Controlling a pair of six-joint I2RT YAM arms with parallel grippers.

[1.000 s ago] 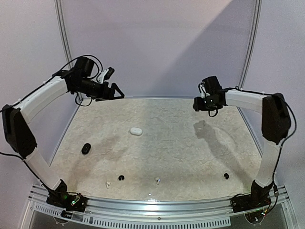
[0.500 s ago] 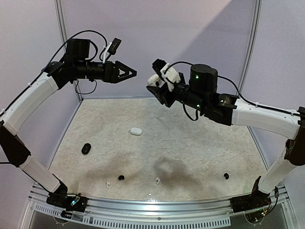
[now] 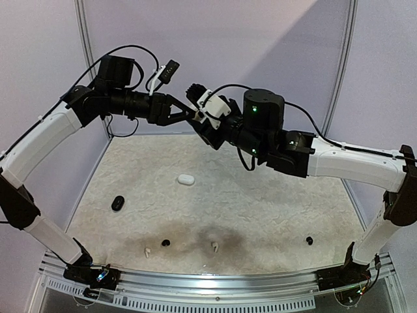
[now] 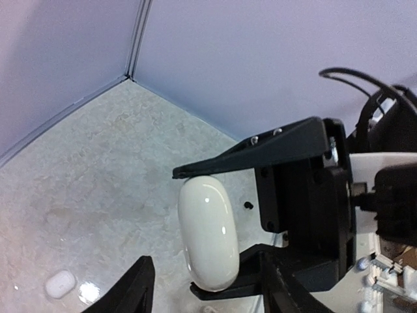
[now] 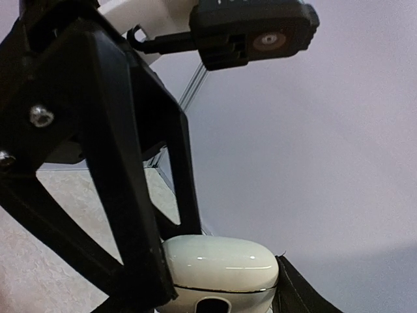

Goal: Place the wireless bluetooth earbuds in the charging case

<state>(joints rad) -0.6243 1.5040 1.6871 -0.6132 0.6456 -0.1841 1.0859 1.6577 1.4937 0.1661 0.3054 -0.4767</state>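
Note:
High above the table my right gripper (image 3: pixel 199 112) is shut on a white pebble-shaped charging case (image 4: pixel 207 235), pinching its two ends; its lid is closed (image 5: pixel 218 264). My left gripper (image 3: pixel 189 115) meets it head-on. Its fingers (image 4: pixel 133 290) straddle the case's sides, and a gap shows on the left side, so it is open. On the table near the front lie earbuds: a white one (image 3: pixel 147 250), a black one (image 3: pixel 165 242), another white one (image 3: pixel 214 246) and a black one (image 3: pixel 309 240).
A second white case (image 3: pixel 186 178) lies mid-table, also in the left wrist view (image 4: pixel 60 284). A black case (image 3: pixel 117 203) sits toward the left. Purple walls enclose the mat on three sides, and a metal rail (image 3: pixel 215 277) runs along the front edge.
The right arm swung in from the right with the white case, and the left arm moved right to meet it in mid-air. The left jaws narrowed around the case.

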